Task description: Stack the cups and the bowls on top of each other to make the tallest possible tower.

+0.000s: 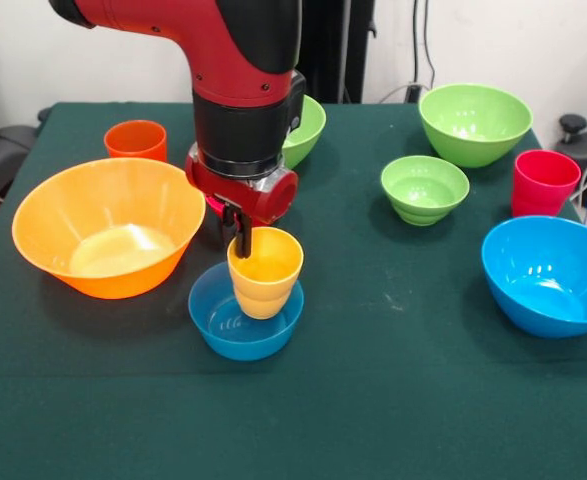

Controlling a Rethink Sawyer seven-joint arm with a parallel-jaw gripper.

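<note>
My gripper (pixel 243 244) is shut on the far-left rim of the yellow ribbed cup (pixel 265 272), with one black finger (pixel 243 238) showing outside the rim. The cup hangs slightly tilted, its base low inside the small blue bowl (pixel 243 318) at the table's middle front. I cannot tell if the base touches the bowl. The very wide orange bowl (pixel 108 225) sits to the left, and the orange cup (pixel 135 140) stands behind it. The small red bowl is partly hidden behind my gripper. A tall column shows.
A big green bowl (pixel 309 130) is partly hidden behind the arm. Another big green bowl (pixel 473 122) sits at the back right, the small green bowl (pixel 424 188) in front of it. The red cup (pixel 544 182) and big blue bowl (pixel 548 275) are at the right edge.
</note>
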